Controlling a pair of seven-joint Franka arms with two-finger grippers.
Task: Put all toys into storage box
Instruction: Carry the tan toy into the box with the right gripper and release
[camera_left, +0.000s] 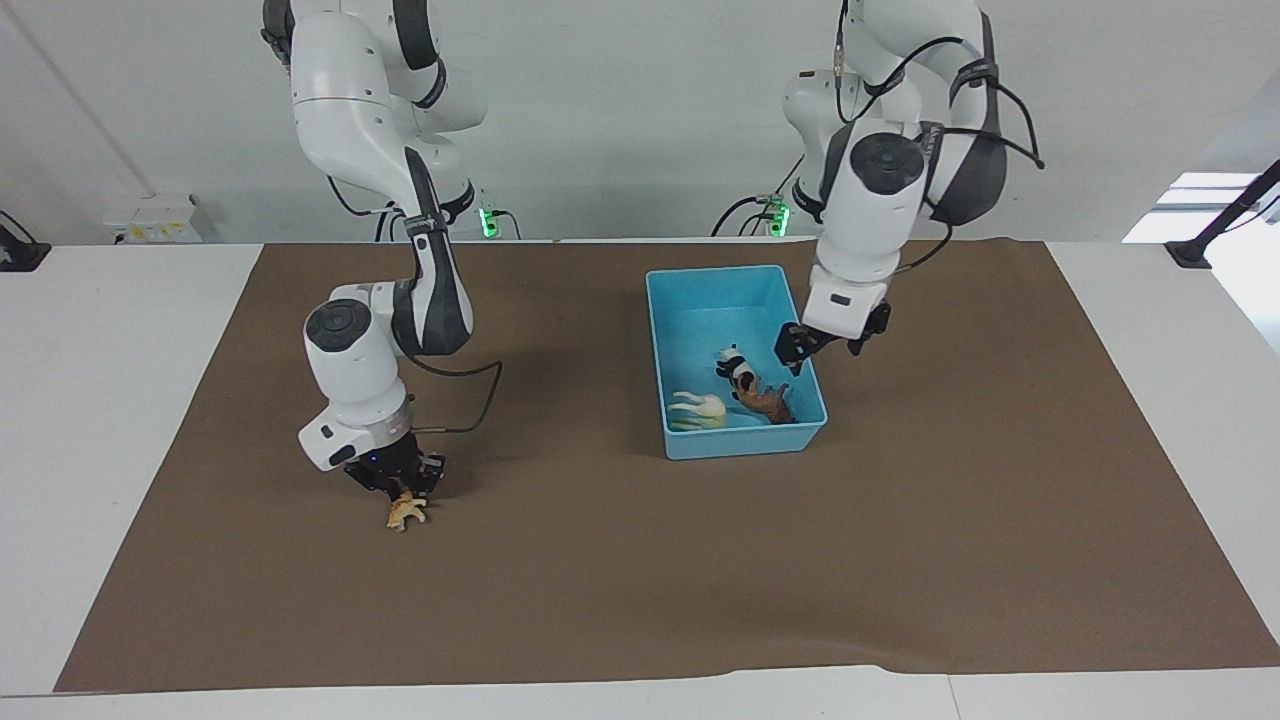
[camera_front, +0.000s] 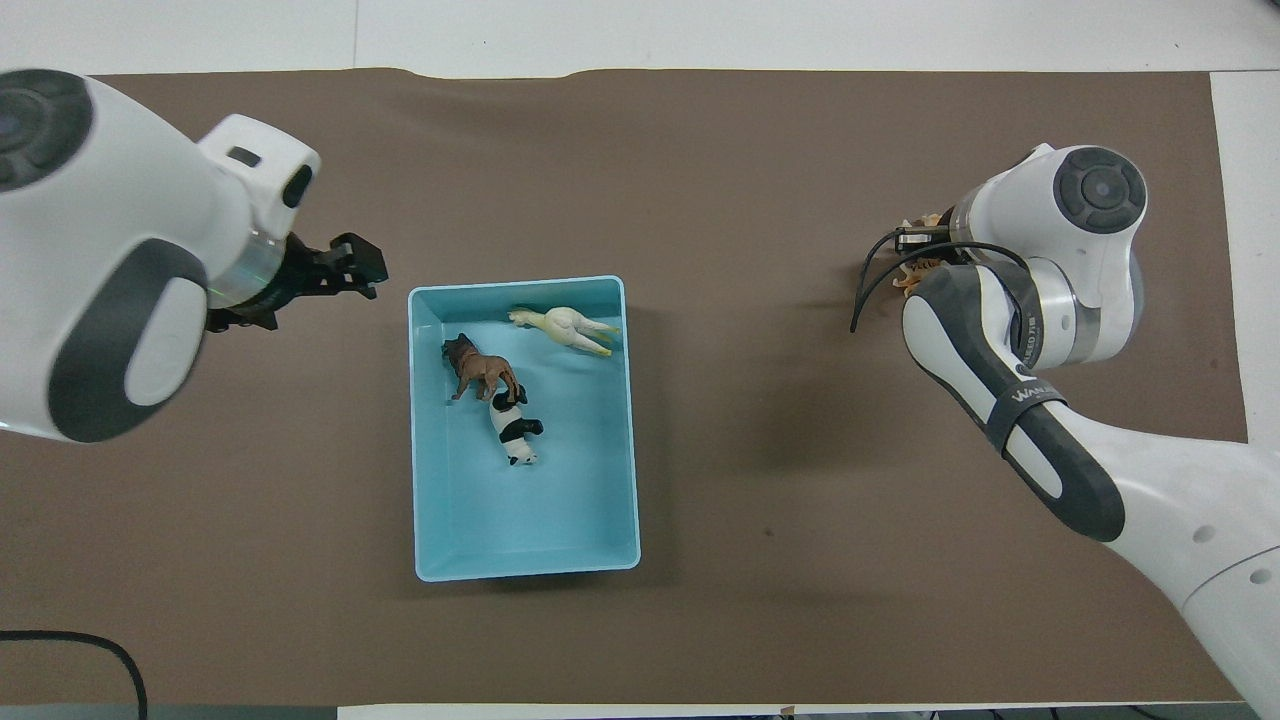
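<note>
A large brown paper-like sheet (camera_left: 640, 560) covers most of the white table (camera_left: 110, 400), lying flat with white margins of the tabletop showing at both ends and along the edge farthest from the robots, where the sheet's border runs slightly wavy. On the bare white surface at the right arm's end, near the wall, sits a small white box with yellow labels (camera_left: 152, 218), and a black clamp-like mount (camera_left: 20, 250) stands just beside the table's corner. At the left arm's end a black bracket with an angled black rod (camera_left: 1215, 225) rests on the white surface.
</note>
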